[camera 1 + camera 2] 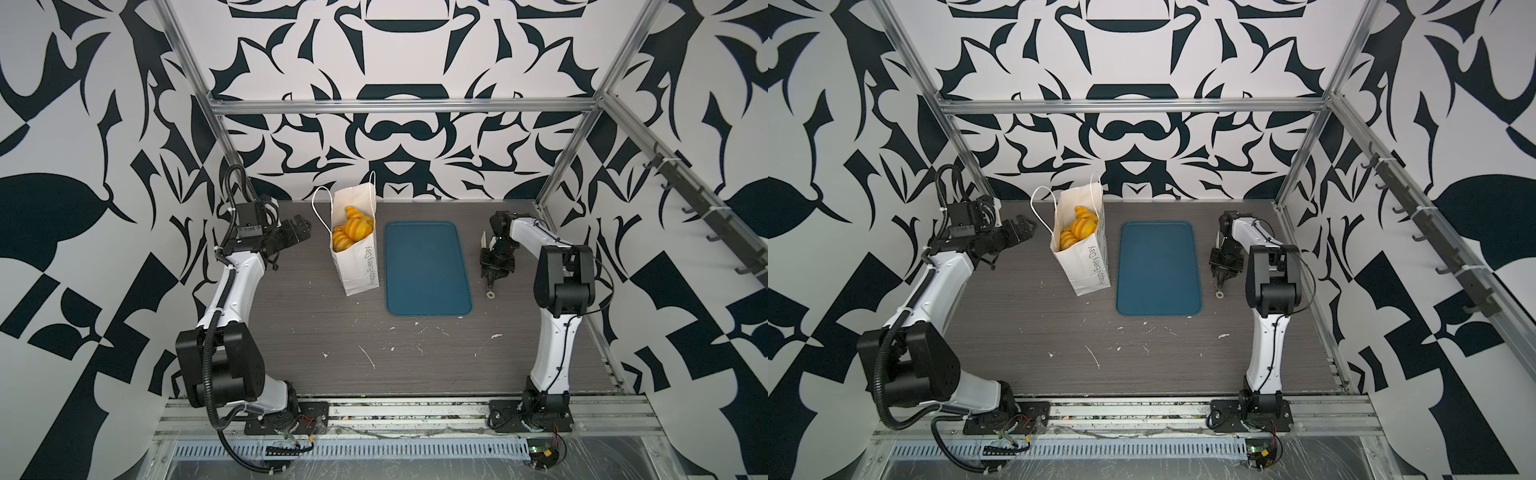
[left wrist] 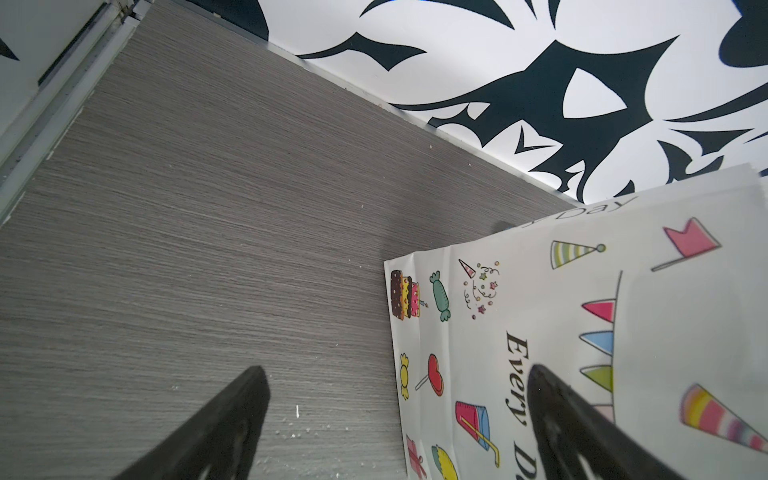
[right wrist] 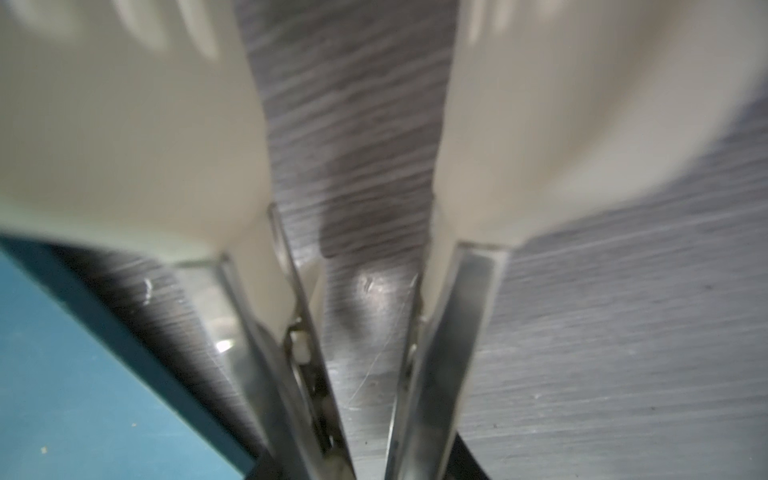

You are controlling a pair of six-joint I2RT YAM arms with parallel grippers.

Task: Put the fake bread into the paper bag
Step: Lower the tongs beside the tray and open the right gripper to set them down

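Top views: grey table (image 1: 316,332), patterned walls (image 1: 395,137); left claw (image 1: 304,229) spread, right claw (image 1: 491,279) pinching tongs (image 3: 440,353).

We are looking at a tall white paper gift bag (image 1: 358,266) standing upright and open-mouthed toward the back of the grey wood-grain desk (image 1: 316,332), thin cord handles sticking up, "Happy Every Day" lettering running along its side. Glossy golden-orange toy pastries with pale stripes (image 1: 351,232) are lying piled inside, croissants showing at the mouth.
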